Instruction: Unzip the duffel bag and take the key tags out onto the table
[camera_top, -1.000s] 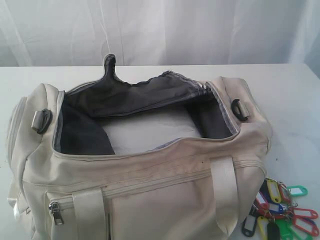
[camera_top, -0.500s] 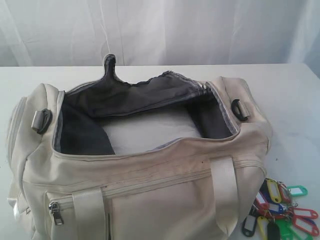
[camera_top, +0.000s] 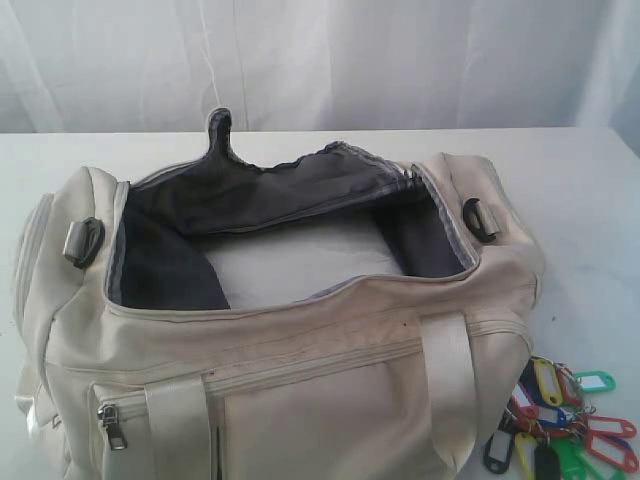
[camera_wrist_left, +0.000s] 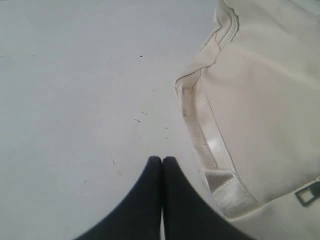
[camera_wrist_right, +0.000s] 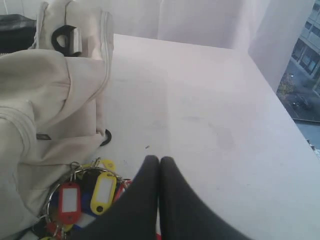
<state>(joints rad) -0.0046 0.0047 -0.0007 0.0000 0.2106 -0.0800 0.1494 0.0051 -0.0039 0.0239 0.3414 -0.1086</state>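
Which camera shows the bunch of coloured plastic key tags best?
The exterior view: most of the coloured plastic key tags show beside the cream fabric duffel bag. The right wrist view catches only a few, red and yellow; the left wrist view, none.

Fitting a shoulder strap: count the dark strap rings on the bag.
2: one ring on the left end of the bag, the other on its right end, in the exterior view. More may be hidden.
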